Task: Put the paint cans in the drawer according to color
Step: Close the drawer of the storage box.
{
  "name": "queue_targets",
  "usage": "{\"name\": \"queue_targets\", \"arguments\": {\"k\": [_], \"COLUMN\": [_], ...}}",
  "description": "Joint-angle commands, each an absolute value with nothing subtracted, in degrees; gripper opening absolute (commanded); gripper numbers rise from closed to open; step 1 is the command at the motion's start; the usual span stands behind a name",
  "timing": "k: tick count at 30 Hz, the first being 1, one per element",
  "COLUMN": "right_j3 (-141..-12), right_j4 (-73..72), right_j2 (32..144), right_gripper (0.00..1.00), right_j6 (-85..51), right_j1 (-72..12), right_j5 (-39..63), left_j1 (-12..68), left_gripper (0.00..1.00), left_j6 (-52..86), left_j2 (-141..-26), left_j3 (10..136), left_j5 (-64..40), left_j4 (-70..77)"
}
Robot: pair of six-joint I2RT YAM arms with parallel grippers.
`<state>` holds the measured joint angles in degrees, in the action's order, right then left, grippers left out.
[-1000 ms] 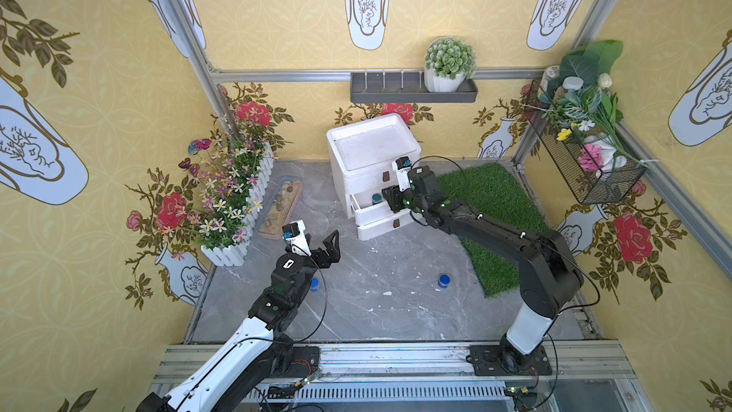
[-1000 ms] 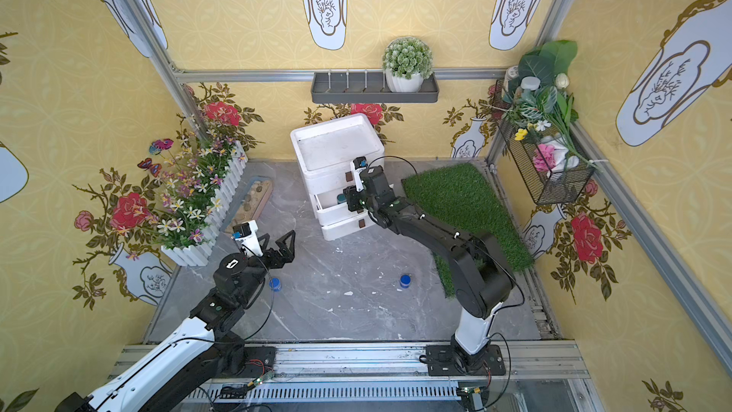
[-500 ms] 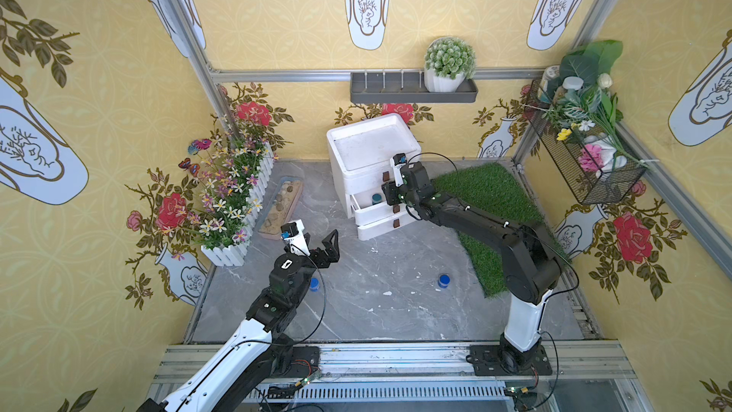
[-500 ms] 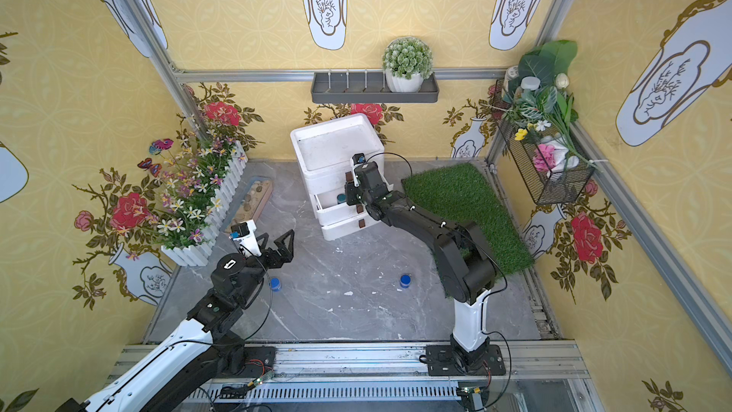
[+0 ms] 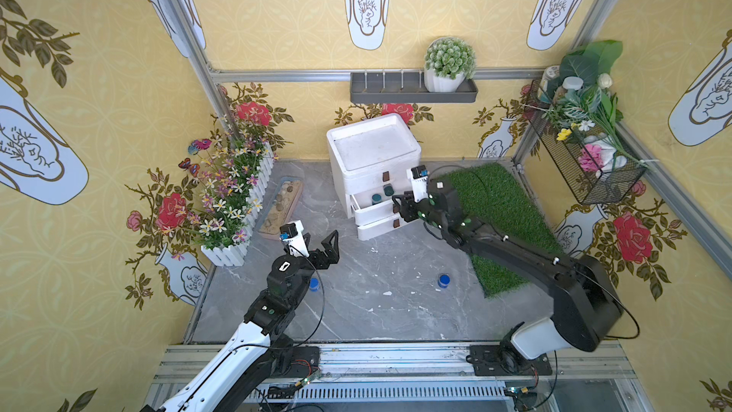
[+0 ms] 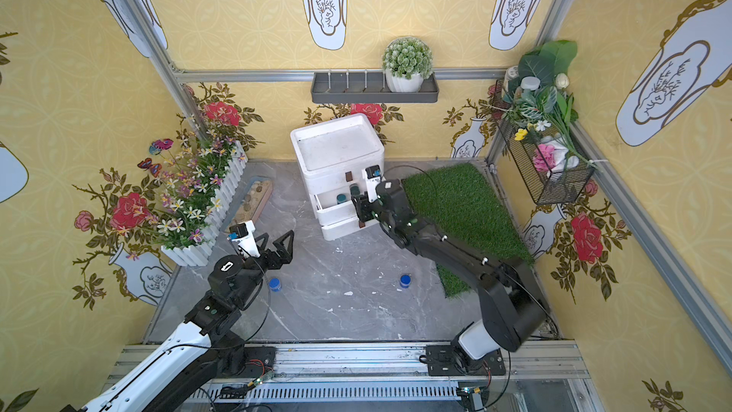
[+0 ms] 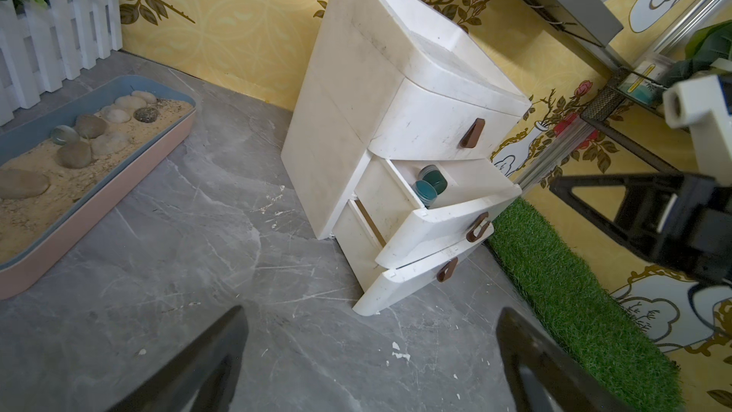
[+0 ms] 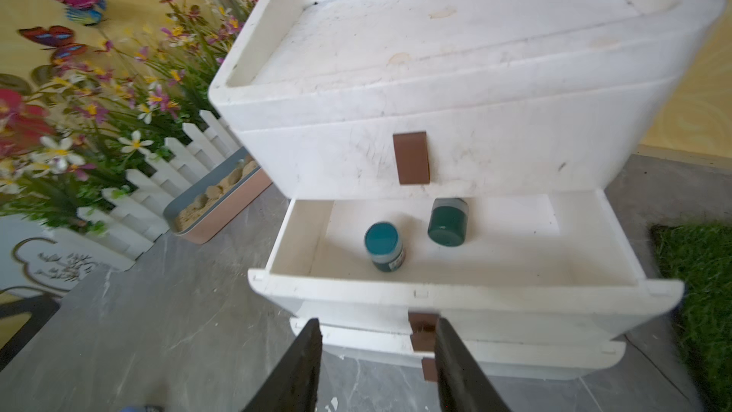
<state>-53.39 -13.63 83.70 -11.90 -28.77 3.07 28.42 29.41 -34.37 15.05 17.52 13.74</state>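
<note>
A white cabinet (image 5: 372, 152) stands at the back with its middle drawer (image 8: 515, 295) pulled out. Two dark green paint cans (image 8: 382, 243) (image 8: 447, 223) sit inside it; both top views show them (image 5: 376, 198) (image 6: 341, 198). Two blue paint cans (image 5: 314, 284) (image 5: 444, 280) rest on the grey floor. My right gripper (image 8: 378, 323) is open and empty, just in front of the drawer's face, one finger beside the brown handle (image 8: 423, 321). My left gripper (image 7: 371, 311) hovers wide open over bare floor, just past the left blue can (image 6: 274, 284).
A pink-and-blue sand tray with stones (image 5: 281, 208) and a white picket flower box (image 5: 237, 208) line the left wall. A green grass mat (image 5: 499, 208) lies on the right under my right arm. A wall shelf with a plant (image 5: 412, 89) and a wire basket (image 5: 586, 168) hang higher up.
My right gripper opened wider and drew back from over the drawer to its front. The second green can now shows inside the drawer. The left arm barely moved.
</note>
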Motion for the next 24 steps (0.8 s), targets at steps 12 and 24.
{"name": "queue_targets", "arguments": {"k": [12, 24], "right_j3": [-46.39, -61.61], "right_j4": [-35.0, -30.46], "right_j2": [96.81, 107.51], "right_gripper": [0.36, 0.26], "right_j6": [-18.71, -19.63], "right_j1": [-22.94, -23.38], "right_j5": [18.14, 14.68], "left_j1": [28.38, 28.39], "left_gripper": [1.0, 1.0], "left_j6": [30.84, 30.32], "left_j2": [-37.62, -35.95], "left_j3": [14.38, 14.84], "left_j5": [14.78, 15.43], "left_j4": [17.74, 16.01]}}
